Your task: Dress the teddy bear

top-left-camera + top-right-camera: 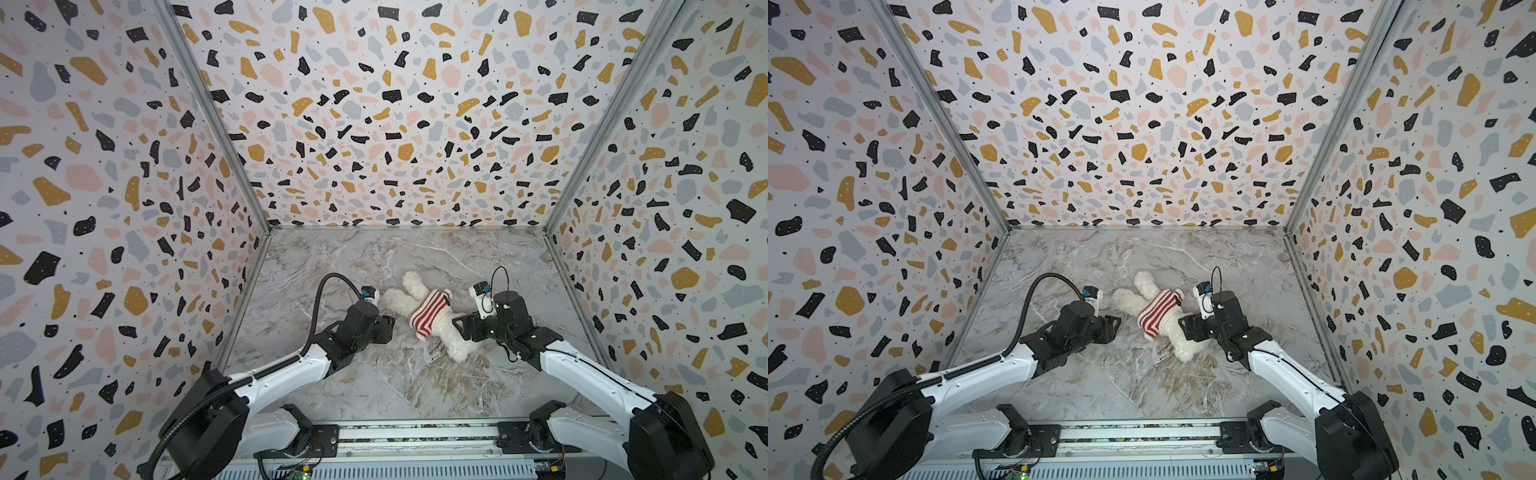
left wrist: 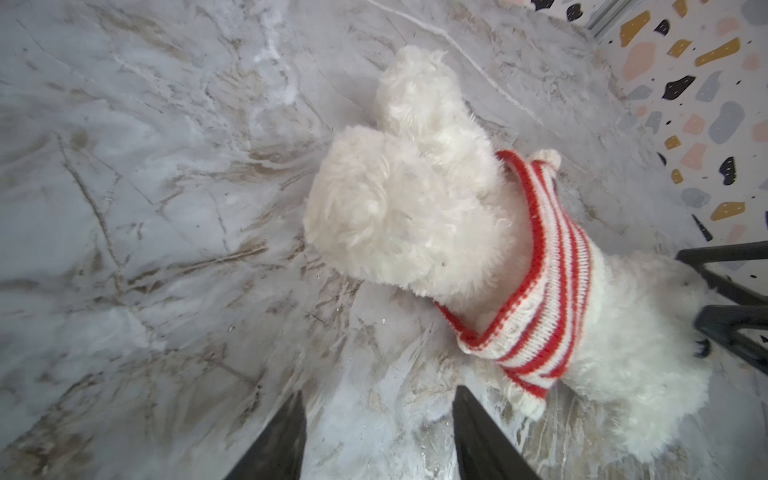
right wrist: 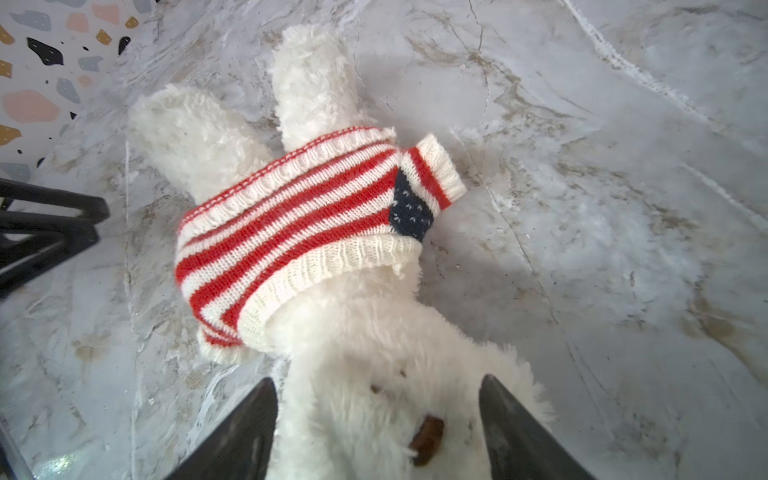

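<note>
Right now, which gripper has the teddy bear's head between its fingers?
The right gripper: open, it straddles the head of the teddy bear. The left gripper is open over bare table near the legs, touching nothing.

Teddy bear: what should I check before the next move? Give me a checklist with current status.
1. Teddy bear lying flat on the table: ok.
2. Striped top around its torso: ok.
3. Paw through the sleeve: not ok, the cuff looks empty.
4. Left gripper open, empty, clear of the bear: ok.
5. Right gripper open, jaws astride the head; whether it touches the head: cannot tell.
</note>
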Controlling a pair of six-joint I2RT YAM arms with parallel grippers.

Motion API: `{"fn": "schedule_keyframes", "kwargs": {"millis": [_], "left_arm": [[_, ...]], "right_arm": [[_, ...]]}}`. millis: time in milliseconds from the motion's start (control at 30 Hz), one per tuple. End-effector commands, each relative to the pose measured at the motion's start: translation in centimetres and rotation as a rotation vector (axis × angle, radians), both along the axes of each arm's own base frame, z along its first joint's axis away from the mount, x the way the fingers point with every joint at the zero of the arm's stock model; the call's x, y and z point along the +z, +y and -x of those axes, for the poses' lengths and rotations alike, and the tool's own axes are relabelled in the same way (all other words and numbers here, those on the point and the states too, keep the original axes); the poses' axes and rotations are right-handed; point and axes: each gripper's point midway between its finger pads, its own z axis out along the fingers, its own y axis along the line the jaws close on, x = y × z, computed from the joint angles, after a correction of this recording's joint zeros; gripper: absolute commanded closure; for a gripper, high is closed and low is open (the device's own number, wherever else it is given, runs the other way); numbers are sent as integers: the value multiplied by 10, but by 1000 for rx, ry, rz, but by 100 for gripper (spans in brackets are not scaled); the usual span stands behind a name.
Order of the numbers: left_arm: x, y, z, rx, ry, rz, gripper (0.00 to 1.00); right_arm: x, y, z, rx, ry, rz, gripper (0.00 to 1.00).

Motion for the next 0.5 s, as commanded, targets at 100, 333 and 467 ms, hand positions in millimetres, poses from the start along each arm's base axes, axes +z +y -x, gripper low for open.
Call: {"fn": "schedule_keyframes", "kwargs": {"millis": [100,333,467], "left_arm": [[27,-3,-2,-6,-38,52,42],[58,-9,-8,0,-92,122,42],[70,-8,-9,7,-113,132,42]], "right_arm": [[-2,9,-5,8,-10,33,28],[-9,15,-3,29,-17,114,50],[-10,30,3,107,-42,159,56]]}}
